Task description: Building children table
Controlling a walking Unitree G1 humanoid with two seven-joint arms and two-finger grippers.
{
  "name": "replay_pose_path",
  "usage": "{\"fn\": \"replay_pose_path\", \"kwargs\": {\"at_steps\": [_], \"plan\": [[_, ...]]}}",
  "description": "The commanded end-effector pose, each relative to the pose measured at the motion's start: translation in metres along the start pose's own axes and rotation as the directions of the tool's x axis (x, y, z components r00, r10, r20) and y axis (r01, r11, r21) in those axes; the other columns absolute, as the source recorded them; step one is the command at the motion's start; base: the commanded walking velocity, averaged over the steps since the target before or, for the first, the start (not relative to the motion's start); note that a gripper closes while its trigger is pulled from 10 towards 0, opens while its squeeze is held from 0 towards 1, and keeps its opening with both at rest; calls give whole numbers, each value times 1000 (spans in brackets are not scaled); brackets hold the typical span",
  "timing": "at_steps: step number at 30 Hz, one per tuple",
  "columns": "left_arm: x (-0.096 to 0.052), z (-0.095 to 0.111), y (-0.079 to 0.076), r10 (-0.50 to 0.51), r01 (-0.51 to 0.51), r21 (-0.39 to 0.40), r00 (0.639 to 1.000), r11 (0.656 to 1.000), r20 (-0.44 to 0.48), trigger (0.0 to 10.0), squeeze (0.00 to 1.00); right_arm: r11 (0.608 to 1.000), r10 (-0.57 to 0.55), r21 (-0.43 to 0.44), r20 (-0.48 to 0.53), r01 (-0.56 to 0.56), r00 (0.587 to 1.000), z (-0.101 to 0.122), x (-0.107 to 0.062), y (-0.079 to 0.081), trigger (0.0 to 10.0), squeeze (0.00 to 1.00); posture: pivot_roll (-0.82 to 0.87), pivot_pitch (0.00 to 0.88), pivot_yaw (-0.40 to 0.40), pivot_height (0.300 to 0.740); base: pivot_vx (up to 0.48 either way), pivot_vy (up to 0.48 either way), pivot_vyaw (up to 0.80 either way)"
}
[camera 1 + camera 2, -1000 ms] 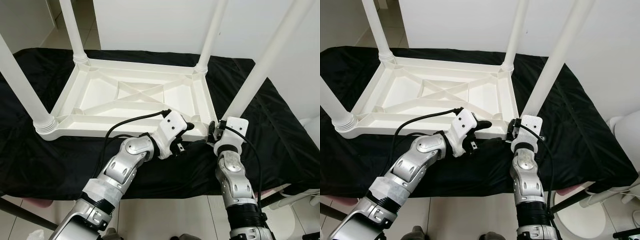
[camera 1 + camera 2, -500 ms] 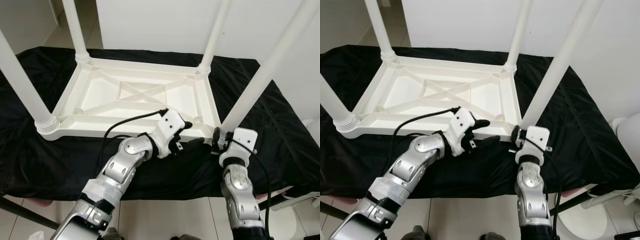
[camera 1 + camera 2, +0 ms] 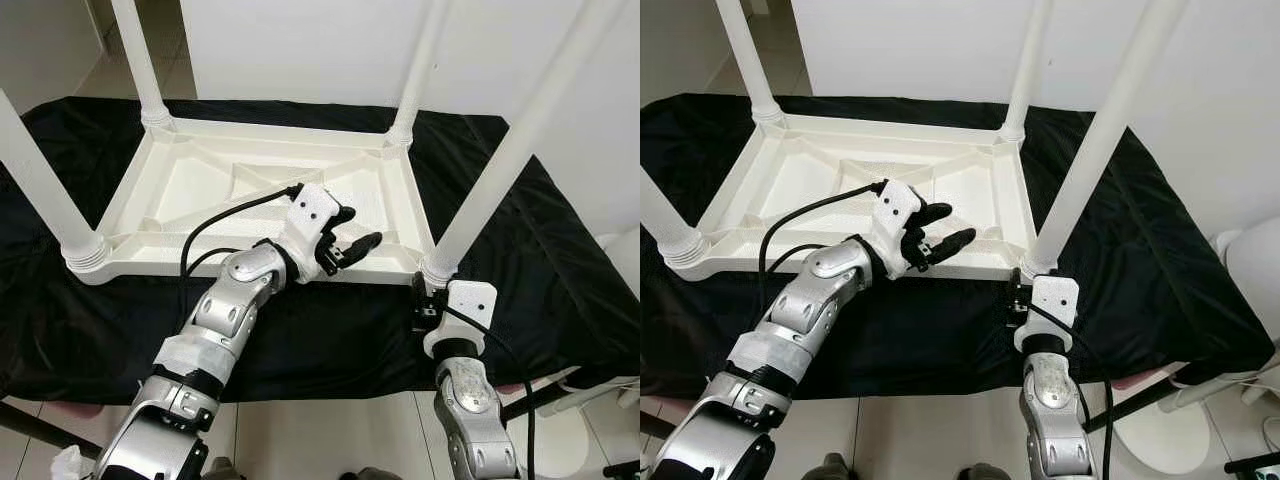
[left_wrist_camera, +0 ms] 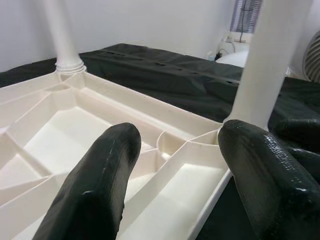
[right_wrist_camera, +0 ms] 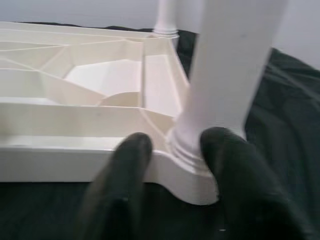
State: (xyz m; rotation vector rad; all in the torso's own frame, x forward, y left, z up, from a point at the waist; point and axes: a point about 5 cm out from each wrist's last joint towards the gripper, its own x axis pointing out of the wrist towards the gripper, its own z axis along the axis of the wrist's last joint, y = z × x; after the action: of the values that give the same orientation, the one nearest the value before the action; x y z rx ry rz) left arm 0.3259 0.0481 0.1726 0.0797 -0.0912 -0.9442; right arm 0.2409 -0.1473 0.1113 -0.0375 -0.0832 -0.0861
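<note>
Left gripper (image 3: pixel 352 240): fingers spread apart, holding nothing. It sits centre of the left eye frame, over the near long rim of the table top (image 3: pixel 200 190), toward its near-right corner. In the left wrist view the two black fingers (image 4: pixel 90 190) frame the ribbed underside, and the near-right leg (image 4: pixel 267 60) rises just past the other finger.

Right gripper (image 5: pixel 172 165): fingers parted, one on each side of the base of the near-right leg (image 3: pixel 500 160), right at the socket collar at the table's corner. Cannot tell whether the pads actually touch the leg; that frame is blurred. In the left eye view its white wrist housing (image 3: pixel 462 305) sits lower right of centre, directly below that corner.

Table top: white plastic, upside down, ribs and X-brace facing up, occupying the upper-middle of the frame. All four white legs stand upright in the corner sockets: far-left leg (image 3: pixel 135 60), far-right leg (image 3: pixel 420 65), near-left leg (image 3: pixel 40 180), plus the near-right one.

It all rests on a black cloth (image 3: pixel 560 270) covering a work surface. White wall (image 3: pixel 300 45) behind, pale tiled floor (image 3: pixel 330 435) along the bottom edge.
</note>
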Motion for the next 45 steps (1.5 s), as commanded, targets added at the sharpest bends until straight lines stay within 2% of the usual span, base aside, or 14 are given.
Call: {"fn": "replay_pose_path", "kwargs": {"at_steps": [1,5,7,8,10,11,16,20,26,28,35,40,42,45], "plan": [[1,3,7,77,-77,11,997,997,4,10000,0,1000,25,13,11,-25,1000,2,0,3,0,0,0,0,-42,740,0,0,0],[-3,1,12,99,-99,27,995,995,-8,10000,0,997,69,28,16,-70,997,3,1,9,0,0,6,0,-46,740,0,0,0],[-4,0,13,101,-100,33,995,994,-13,10000,0,996,77,47,15,-78,997,4,3,9,549,0,12,0,-52,740,0,0,0],[-6,0,15,106,-106,36,994,994,-16,10000,0,995,92,46,17,-92,996,4,6,10,8745,0,12,0,-52,740,0,0,0],[-6,0,15,106,-106,36,994,994,-16,10000,0,995,92,46,17,-92,996,4,6,10,8745,0,12,0,-52,740,0,0,0],[-9,1,19,117,-116,46,993,992,-19,10000,0,994,90,56,24,-91,996,7,15,8,10000,0,19,0,-55,740,0,0,0],[-11,1,23,129,-127,63,991,990,-25,10000,0,995,71,62,31,-72,997,9,22,3,10000,0,21,0,-54,740,0,0,0],[-17,-7,32,166,-148,146,979,978,-121,10000,0,997,32,67,39,-34,999,10,28,-8,10000,0,31,0,-59,740,0,0,0],[-22,-10,37,185,-156,175,969,972,-162,10000,0,997,-31,65,32,29,999,8,26,-20,10000,0,31,0,-60,740,0,0,0],[-27,-12,39,171,-131,204,966,970,-194,10000,0,993,-104,58,21,103,994,5,23,-33,10000,0,26,0,-57,740,0,0,0],[-36,-15,40,123,-59,253,962,966,-244,10000,0,983,-177,46,12,176,984,2,22,-50,10000,0,22,0,-53,740,0,0,0],[-37,-15,40,122,-55,261,961,964,-248,10000,0,982,-184,43,11,183,983,1,22,-52,10000,0,21,0,-52,740,0,0,0],[-46,-17,38,34,37,249,961,968,-274,10000,0,981,-190,36,12,189,982,2,22,-54,10000,0,22,0,-52,740,0,0,0],[-49,-18,35,-13,84,242,959,966,-284,10000,0,981,-189,34,11,189,982,1,21,-54,10000,0,22,0,-54,740,0,0,0]]}}
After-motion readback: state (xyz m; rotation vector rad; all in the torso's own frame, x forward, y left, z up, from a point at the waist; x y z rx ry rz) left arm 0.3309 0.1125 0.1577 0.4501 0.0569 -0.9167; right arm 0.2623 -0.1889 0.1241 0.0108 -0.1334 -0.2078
